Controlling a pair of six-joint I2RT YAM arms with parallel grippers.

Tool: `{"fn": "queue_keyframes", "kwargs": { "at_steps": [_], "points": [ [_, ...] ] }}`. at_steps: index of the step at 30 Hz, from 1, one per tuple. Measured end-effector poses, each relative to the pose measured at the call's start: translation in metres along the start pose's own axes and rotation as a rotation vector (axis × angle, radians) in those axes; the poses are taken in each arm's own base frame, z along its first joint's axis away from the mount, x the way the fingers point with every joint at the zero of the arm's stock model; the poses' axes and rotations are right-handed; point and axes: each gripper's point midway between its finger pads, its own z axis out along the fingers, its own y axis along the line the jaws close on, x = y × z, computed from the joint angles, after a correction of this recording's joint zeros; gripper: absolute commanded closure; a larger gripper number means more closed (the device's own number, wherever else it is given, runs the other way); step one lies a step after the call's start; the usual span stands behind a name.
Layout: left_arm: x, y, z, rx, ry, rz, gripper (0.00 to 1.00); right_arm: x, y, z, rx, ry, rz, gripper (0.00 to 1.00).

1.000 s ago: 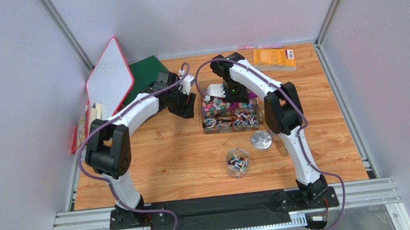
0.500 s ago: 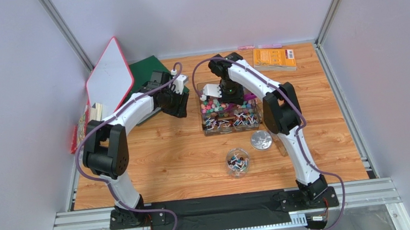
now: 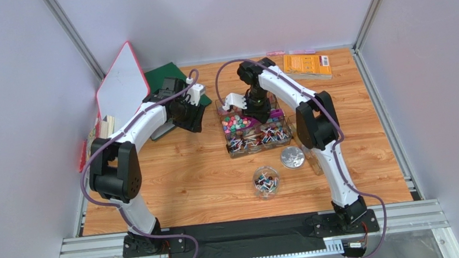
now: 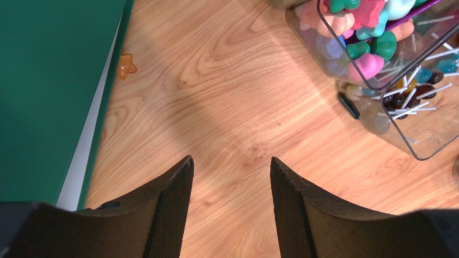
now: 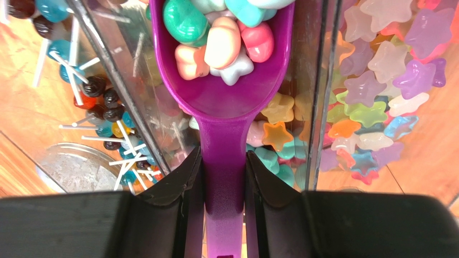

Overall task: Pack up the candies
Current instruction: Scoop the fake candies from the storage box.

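The candies [image 3: 257, 129] fill a clear compartment tray [image 3: 287, 136] at mid table. My right gripper [image 3: 256, 107] hangs over the tray, shut on the handle of a purple scoop [image 5: 223, 107]. The scoop's bowl holds several green, pink and white candies [image 5: 221, 37]. Below it are star-shaped candies [image 5: 377, 97] and lollipops on white sticks [image 5: 108, 102] in separate compartments. My left gripper [image 3: 195, 112] is open and empty over bare wood [image 4: 230, 161], left of the tray [image 4: 377, 75]. One orange star candy [image 4: 127, 64] lies loose on the wood by the green board.
A small round clear cup [image 3: 265, 182] with a few candies stands in front of the tray, its lid [image 3: 292, 157] to the right. A green board [image 3: 164, 81] and a red-edged white board [image 3: 121, 86] are at back left. An orange booklet [image 3: 306, 65] is at back right.
My left gripper has drawn back to the left, away from the tray. My right gripper has shifted toward the front with the scoop, and the tray has shifted slightly.
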Motion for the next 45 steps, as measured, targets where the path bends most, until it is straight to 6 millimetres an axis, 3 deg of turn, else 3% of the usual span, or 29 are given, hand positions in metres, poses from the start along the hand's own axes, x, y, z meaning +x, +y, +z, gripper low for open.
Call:
{"fn": "queue_keyframes", "kwargs": {
  "at_steps": [5, 14, 28, 38, 45],
  "points": [
    [0.001, 0.003, -0.007, -0.011, 0.013, 0.028, 0.39, 0.008, 0.004, 0.001, -0.017, -0.075, 0.019, 1.0],
    [-0.02, 0.026, -0.024, -0.064, -0.03, 0.065, 0.39, 0.016, 0.009, 0.0, 0.012, -0.139, -0.017, 1.0],
    [-0.045, 0.046, -0.027, -0.133, -0.048, 0.135, 0.39, 0.013, -0.009, 0.001, 0.121, -0.128, -0.164, 1.0],
    [-0.047, 0.048, -0.031, -0.144, -0.043, 0.16, 0.38, 0.01, -0.015, 0.001, 0.121, -0.132, -0.219, 1.0],
    [-0.051, 0.049, -0.037, -0.147, -0.042, 0.18, 0.38, 0.005, -0.013, 0.003, 0.091, -0.225, -0.221, 1.0]
  ]
}}
